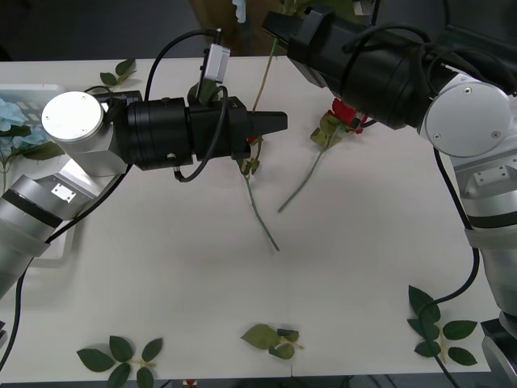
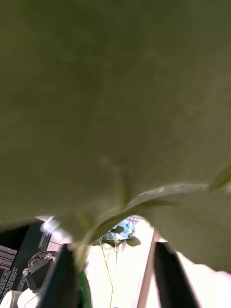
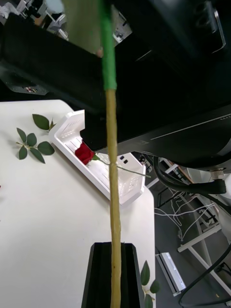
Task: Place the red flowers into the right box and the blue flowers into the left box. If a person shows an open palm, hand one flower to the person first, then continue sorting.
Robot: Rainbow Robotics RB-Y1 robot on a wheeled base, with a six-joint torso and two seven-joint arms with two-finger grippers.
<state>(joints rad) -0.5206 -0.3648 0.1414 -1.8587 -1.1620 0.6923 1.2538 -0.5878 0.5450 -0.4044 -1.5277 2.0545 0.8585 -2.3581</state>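
Left wrist view: left claw [image 3: 114, 274] pinches a flower stem [image 3: 111, 159] shut; lift straight, avoiding the right claw [image 1: 283, 28], whose opening I cannot tell.

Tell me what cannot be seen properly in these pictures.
- Front view: the right arm hides most of a red flower.
- Left wrist view: the stem in the left gripper leaves the top edge; its flower colour is unknown.
- Right wrist view: a leaf near the lens covers most of the table.
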